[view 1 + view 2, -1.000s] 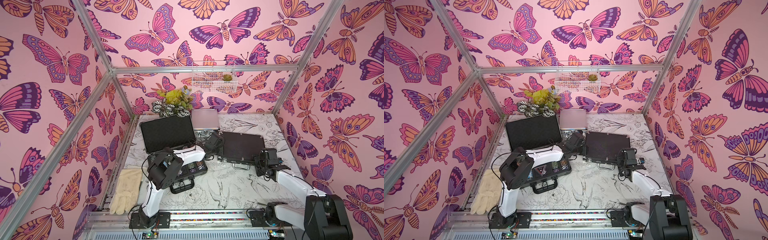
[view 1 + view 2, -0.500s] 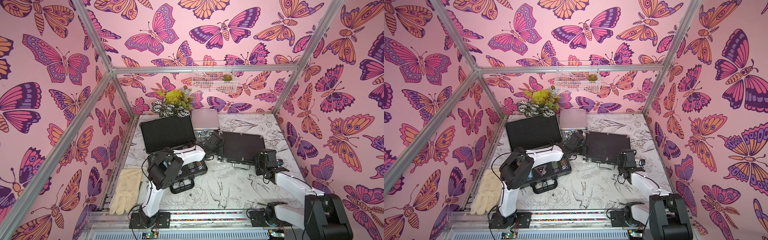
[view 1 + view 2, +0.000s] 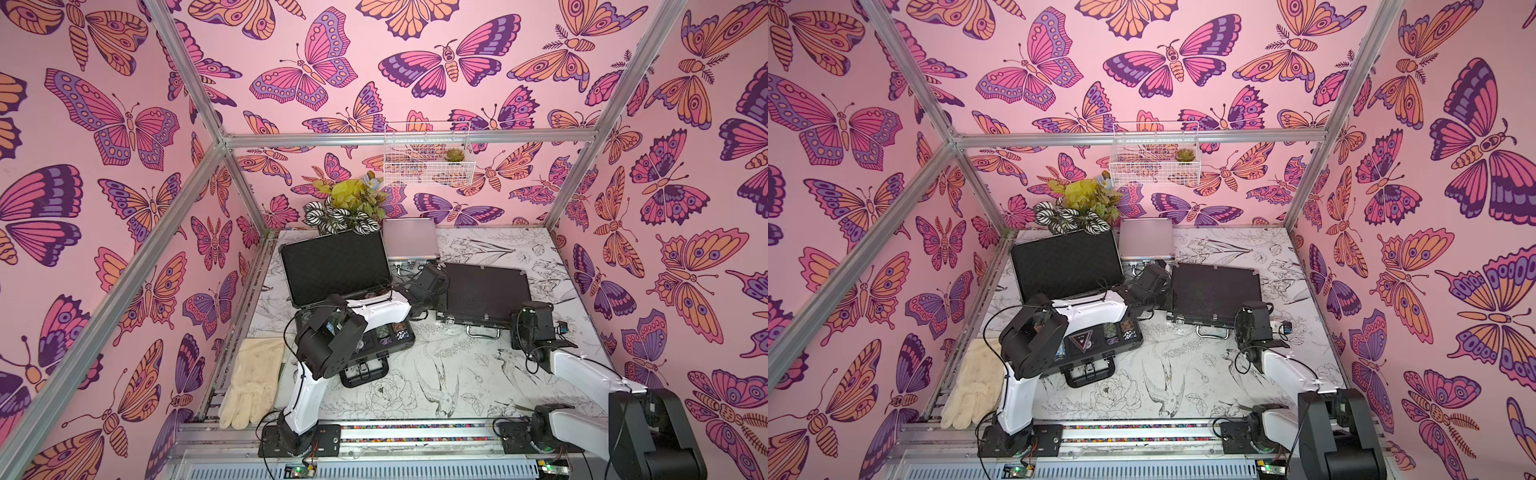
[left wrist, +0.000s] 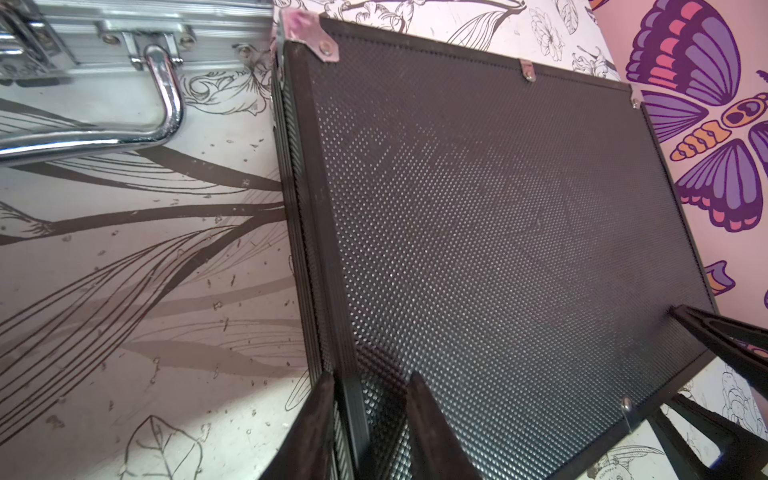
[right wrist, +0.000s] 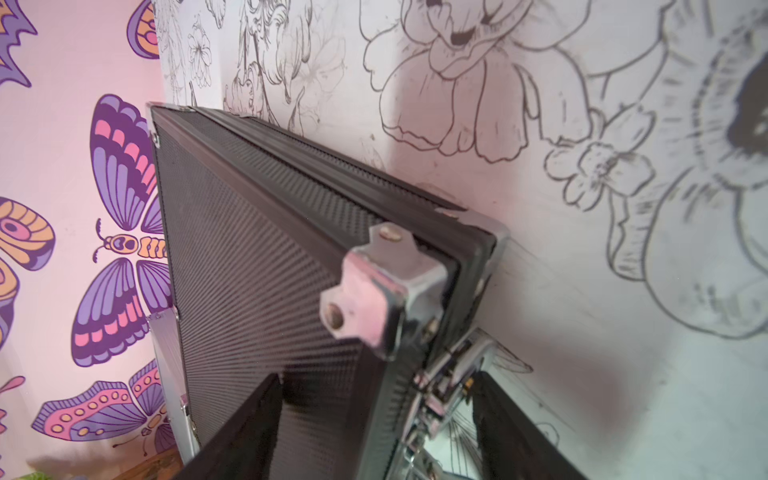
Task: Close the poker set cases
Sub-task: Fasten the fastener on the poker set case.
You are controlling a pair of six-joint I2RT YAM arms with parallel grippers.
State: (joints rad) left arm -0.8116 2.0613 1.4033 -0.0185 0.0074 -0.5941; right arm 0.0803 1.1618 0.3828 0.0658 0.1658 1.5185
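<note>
Closest to us, a cream glove (image 3: 253, 378) lies flat at the left edge of the table (image 3: 436, 386), beside the base of the left arm (image 3: 307, 395). Just past it we see the big dark case (image 3: 1088, 365) standing open. Its tray of coloured chips (image 3: 1111, 331) faces up, and its foam-lined lid (image 3: 336, 270) stands upright behind the tray. The left arm reaches across that tray.

To the right, the flat black case (image 3: 482, 291) lies on the table with its dotted top (image 4: 498, 208) down on its base and its chrome handle (image 3: 482, 331) pointing toward us. The right gripper (image 5: 378, 376) sits at the near right corner of this case. Its jaws are spread wide, one finger over the dotted top and the other out beside the front wall by a latch, with bare table showing in the gap. The left gripper (image 4: 371, 380) is at the left edge of the same case, one finger down outside the side wall and the other on the top, so the rim runs between them. We cannot tell whether they pinch it or only straddle it.

Farther back, the small silver case (image 3: 409, 239) lies closed, just beside the black case's far left corner, with its own handle (image 4: 166, 104) on the near side. A leafy plant (image 3: 345, 208) stands against the back wall behind the open lid. Higher on that wall hangs a white wire basket (image 3: 428, 158).
</note>
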